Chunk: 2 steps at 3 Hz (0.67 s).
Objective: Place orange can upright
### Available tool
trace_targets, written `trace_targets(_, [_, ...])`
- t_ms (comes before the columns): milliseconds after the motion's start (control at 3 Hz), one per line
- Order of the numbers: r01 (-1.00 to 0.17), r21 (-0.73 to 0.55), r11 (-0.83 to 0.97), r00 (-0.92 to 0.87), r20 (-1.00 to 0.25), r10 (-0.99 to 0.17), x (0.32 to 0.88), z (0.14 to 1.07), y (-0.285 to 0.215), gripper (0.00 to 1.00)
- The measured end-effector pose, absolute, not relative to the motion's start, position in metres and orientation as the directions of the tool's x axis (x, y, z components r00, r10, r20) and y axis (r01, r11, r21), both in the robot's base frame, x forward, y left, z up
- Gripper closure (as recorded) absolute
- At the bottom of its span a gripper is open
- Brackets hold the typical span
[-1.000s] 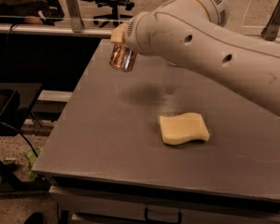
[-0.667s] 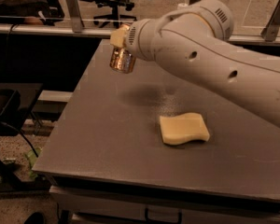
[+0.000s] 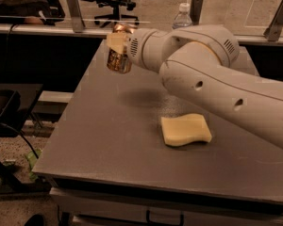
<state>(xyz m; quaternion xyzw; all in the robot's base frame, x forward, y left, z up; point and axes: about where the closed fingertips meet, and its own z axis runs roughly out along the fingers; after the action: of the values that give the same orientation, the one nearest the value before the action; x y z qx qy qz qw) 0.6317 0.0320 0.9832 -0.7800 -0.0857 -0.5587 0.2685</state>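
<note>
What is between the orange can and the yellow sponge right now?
Only bare grey tabletop with a shadow, in the camera view. The claw holds the orange can aloft over its far left; the sponge lies nearer.

gripper (image 3: pixel 118 51): pale cream-yellow fingers (image 3: pixel 115 42) clasped on the can, held in the air above the far part of the table.
orange can (image 3: pixel 119 63): orange-brown mottled label with pale flecks and bright metallic glints, held between the gripper's fingers.
arm (image 3: pixel 212 79): off-white shell with small dark round holes and a patch of dark slots just behind the gripper.
table (image 3: pixel 108 135): plain matt grey top, with a soft darker shadow beneath the gripper.
sponge (image 3: pixel 186 130): plain pale yellow, nearer the camera than the gripper, under the arm.
water bottle (image 3: pixel 182 17): clear with a white cap, beyond the gripper, behind the arm.
</note>
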Motion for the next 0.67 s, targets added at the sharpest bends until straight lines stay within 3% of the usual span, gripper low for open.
trace_targets(333, [0.434, -0.323, -0.841, 0.361, 0.918, -0.166, 0.6316, 0.9833, 0.032, 1.0])
trace_targets(667, [0.453, -0.243, -0.858, 0.327, 0.94, -0.094, 0.6281, 0.9853, 0.0313, 1.0])
